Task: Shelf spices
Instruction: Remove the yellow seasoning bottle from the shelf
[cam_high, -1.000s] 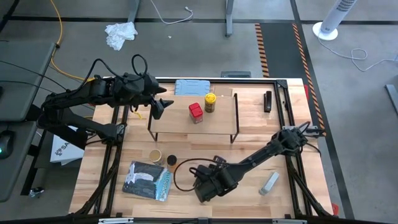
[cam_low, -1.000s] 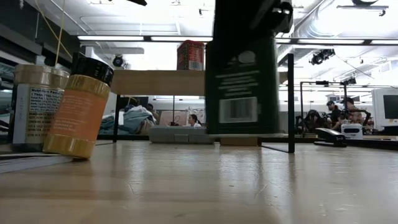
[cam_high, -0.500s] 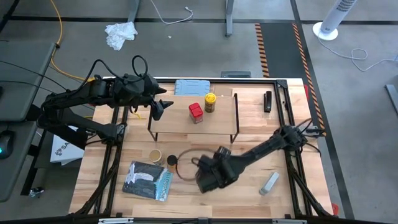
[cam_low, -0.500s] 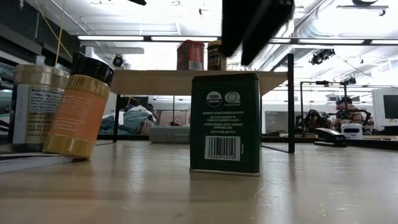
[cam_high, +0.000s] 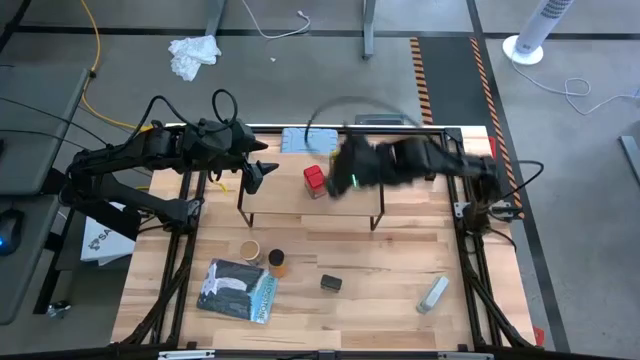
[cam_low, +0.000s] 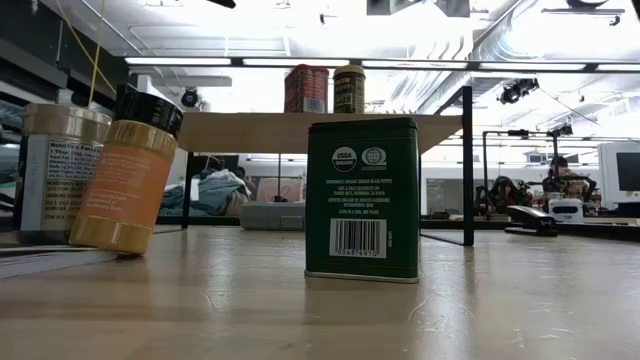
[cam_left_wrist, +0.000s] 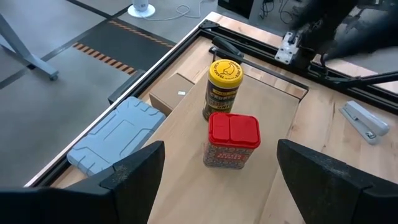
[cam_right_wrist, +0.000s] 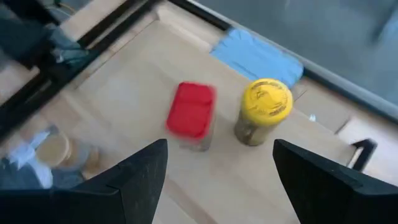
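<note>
The right gripper (cam_high: 345, 172) has let go of the small black rectangular tin (cam_high: 331, 283), left upright on the bare table, and swung over the shelf (cam_high: 360, 195), fingers wide and empty; the left gripper (cam_high: 256, 170) waits open beside it; the red square tin (cam_left_wrist: 232, 140) and yellow jar (cam_left_wrist: 222, 89) stand together on the plank; the low view alone shows the tin's barcode.

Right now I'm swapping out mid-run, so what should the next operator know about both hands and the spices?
Left hand: open, empty, at the shelf's left end.
Right hand: open, empty, above the shelf.
Done: red square tin and yellow jar stand on the shelf.
Left: tan cylinder, amber jar and black rectangular tin are on the table in front of it.
</note>
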